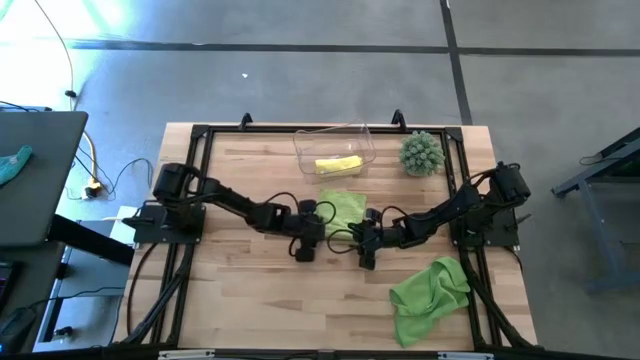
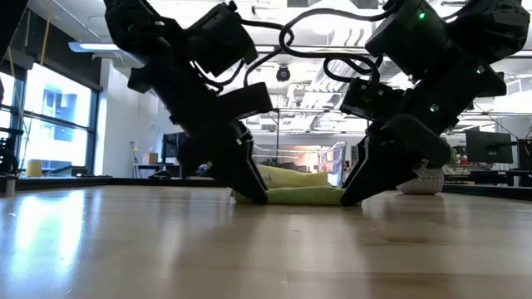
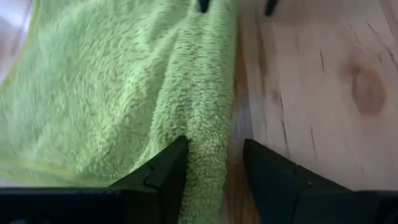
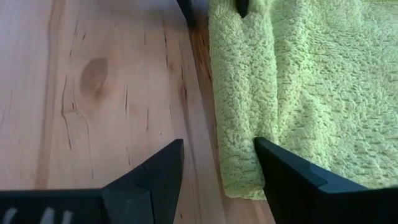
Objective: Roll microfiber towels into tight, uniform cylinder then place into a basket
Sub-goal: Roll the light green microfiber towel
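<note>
Fluffy cloth towel [image 3: 124,87] — smooth wooden table [image 3: 311,81].

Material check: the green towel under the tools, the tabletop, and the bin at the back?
Green towel: looks like plush microfiber; fuzzy looped pile, matte, soft folds. Tabletop: looks like wood planks, light and smooth; visible grain, a knot and seams, and a slight sheen in the low view. Bin: probably clear rigid plastic; see-through walls, glossy rim, a yellow towel showing through.
</note>
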